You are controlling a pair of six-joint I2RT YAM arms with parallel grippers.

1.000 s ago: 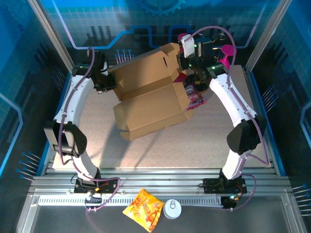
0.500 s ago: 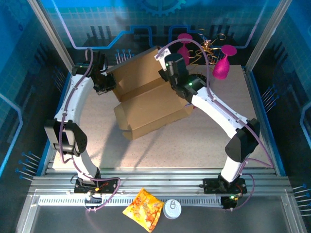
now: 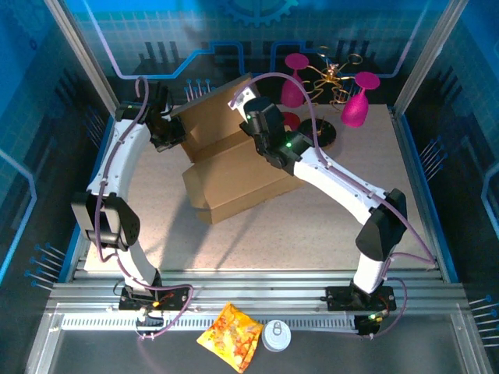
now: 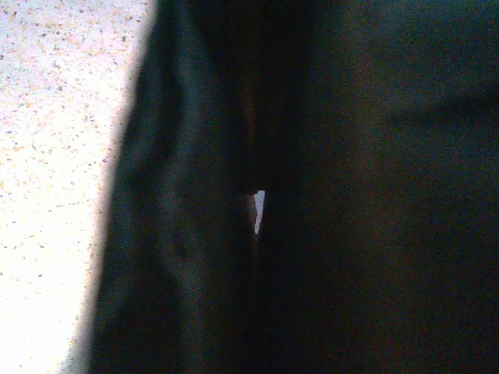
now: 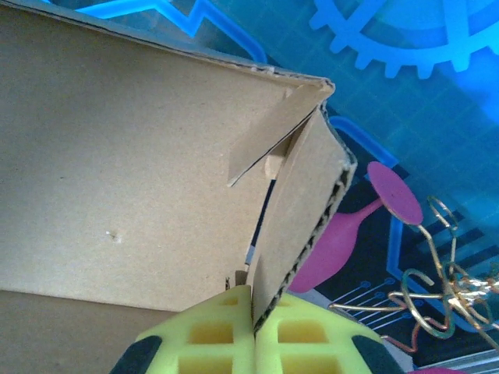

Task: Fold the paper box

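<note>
Pinching a raised flap of the paper box between closed yellow pads, the right gripper reaches across mid-table, its arm covering the box's right end. The left gripper sits at the far-left corner, grip unclear. Magenta goblets stand behind.

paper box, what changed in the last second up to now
The right arm swung left across the paper box, carrying the raised right-side flap over toward the left. Its jaws pinch that flap's edge. The left arm at the box's far left corner, the box's base and the snack packet stayed put.
</note>
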